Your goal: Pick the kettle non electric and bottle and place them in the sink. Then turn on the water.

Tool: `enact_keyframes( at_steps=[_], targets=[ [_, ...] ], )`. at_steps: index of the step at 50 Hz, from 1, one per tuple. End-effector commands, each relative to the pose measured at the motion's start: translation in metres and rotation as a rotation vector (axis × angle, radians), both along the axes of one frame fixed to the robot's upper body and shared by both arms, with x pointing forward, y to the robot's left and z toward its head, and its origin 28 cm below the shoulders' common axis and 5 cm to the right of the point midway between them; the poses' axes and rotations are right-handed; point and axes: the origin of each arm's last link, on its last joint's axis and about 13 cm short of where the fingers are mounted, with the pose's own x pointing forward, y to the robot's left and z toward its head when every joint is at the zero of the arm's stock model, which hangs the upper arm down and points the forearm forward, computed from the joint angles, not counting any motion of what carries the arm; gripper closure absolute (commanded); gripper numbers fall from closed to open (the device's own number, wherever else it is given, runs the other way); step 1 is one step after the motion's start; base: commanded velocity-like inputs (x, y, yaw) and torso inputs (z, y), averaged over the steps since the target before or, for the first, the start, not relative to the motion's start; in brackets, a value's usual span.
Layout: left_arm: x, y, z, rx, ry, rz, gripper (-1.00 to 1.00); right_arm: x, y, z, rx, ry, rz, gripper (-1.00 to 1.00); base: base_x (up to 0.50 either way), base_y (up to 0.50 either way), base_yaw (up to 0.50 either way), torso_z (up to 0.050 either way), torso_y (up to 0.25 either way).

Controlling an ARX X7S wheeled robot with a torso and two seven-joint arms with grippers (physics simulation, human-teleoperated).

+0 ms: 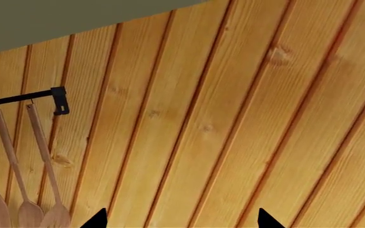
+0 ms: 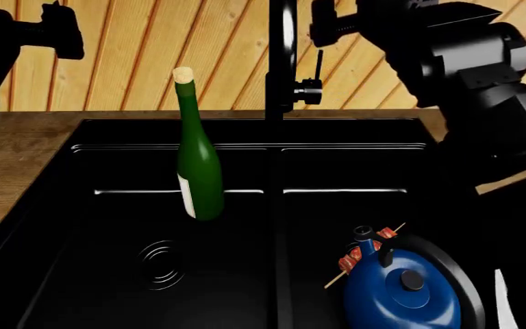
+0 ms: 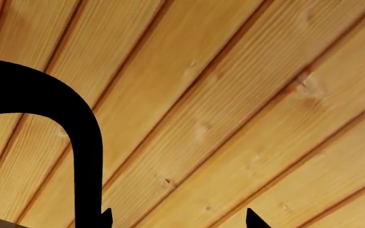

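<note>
The dark green bottle stands upright in the left basin of the black sink, its cork top level with the wooden wall. The blue kettle sits in the right basin, near the front right corner. My left gripper is open and empty, raised at the far left and facing the plank wall. My right gripper is also open and empty. It is held high beside the arched black faucet, which shows next to one fingertip. In the head view the faucet rises behind the divider.
The faucet's small lever sticks out on its right side, below my right arm. A skewer with red pieces lies against the kettle. A black rail with wooden spoons hangs on the wall. Wooden counter flanks the sink.
</note>
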Motion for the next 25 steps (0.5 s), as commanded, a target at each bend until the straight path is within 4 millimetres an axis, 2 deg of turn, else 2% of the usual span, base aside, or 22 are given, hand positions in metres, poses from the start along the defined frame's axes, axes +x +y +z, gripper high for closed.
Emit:
enact_keyframes(
  at_steps=[1, 7, 16, 25],
  targets=[
    [0.002, 0.001, -0.001, 0.002, -0.001, 0.003, -1.00, 0.002, 0.003, 0.000, 0.005, -0.014, -0.017, -1.00, 0.00, 0.00, 0.00, 0.000, 0.000],
    [0.005, 0.002, 0.001, 0.000, -0.011, 0.007, -1.00, 0.002, 0.004, 0.002, -0.006, -0.025, -0.030, -1.00, 0.00, 0.00, 0.00, 0.000, 0.000],
    [0.024, -0.003, 0.006, -0.015, -0.022, 0.017, -1.00, 0.003, 0.007, -0.001, -0.009, -0.025, -0.028, -1.00, 0.00, 0.00, 0.00, 0.000, 0.000],
    [0.042, -0.006, 0.025, -0.026, -0.054, 0.033, -1.00, 0.003, 0.009, 0.000, -0.003, -0.027, -0.026, -1.00, 0.00, 0.00, 0.00, 0.000, 0.000]
  ],
)
